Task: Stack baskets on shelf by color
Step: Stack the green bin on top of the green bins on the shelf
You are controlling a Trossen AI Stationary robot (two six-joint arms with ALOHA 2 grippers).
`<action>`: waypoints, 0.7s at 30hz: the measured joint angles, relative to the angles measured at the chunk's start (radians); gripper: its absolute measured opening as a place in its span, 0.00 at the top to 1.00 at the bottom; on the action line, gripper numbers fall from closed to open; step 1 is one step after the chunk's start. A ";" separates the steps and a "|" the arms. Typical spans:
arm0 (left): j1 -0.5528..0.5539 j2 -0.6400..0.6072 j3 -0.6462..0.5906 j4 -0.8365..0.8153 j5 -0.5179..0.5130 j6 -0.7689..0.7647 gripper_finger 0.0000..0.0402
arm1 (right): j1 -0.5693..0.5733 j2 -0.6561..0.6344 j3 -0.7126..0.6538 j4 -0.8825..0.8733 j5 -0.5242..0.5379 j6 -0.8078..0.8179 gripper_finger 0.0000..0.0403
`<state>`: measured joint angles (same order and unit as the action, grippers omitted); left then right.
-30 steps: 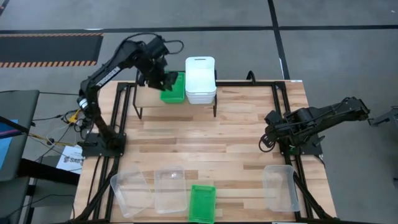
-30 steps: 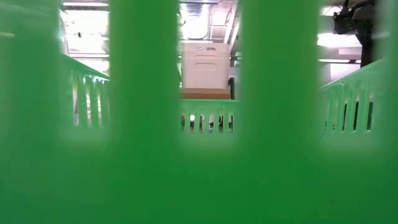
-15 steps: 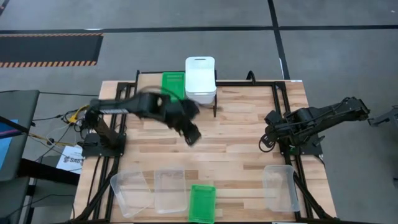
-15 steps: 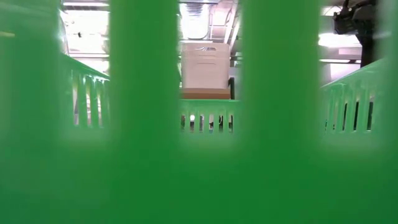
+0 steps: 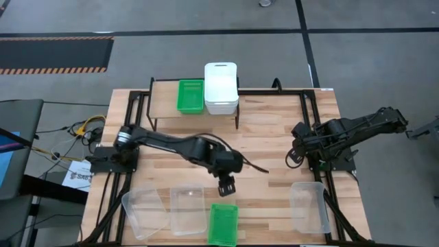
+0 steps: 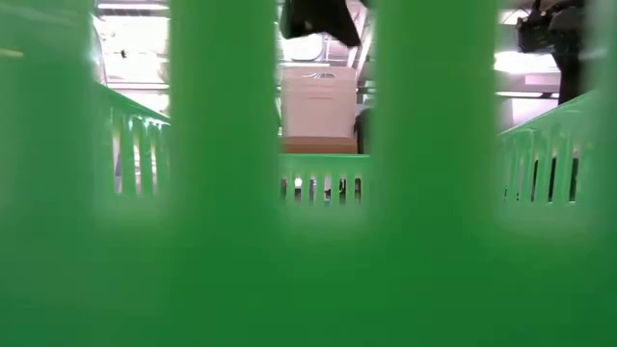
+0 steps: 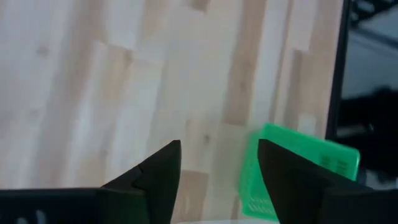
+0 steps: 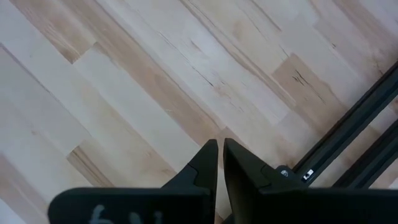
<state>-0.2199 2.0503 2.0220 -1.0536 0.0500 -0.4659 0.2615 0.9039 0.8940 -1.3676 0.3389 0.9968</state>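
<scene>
Two green baskets (image 5: 191, 96) (image 5: 223, 224) apart, left gripper (image 5: 226, 186) (open) between

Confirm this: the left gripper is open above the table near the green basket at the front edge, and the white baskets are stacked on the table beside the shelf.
Not quite. The left gripper is open near the front green basket, but the white baskets are stacked on the shelf itself, next to another green basket. The high view shows this.
</scene>
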 joint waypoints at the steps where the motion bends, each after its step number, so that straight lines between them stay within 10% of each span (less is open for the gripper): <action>1: 0.000 0.014 0.000 0.001 0.028 0.015 0.48 | 0.000 0.000 0.000 0.000 0.000 -0.001 0.87; 21: -0.103 0.210 -0.014 -0.028 0.137 0.194 0.41 | 0.000 0.000 0.000 0.002 -0.001 -0.012 0.87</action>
<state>-0.3233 2.2605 2.0079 -1.0813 0.1871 -0.2722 0.2615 0.9043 0.8944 -1.3651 0.3382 0.9852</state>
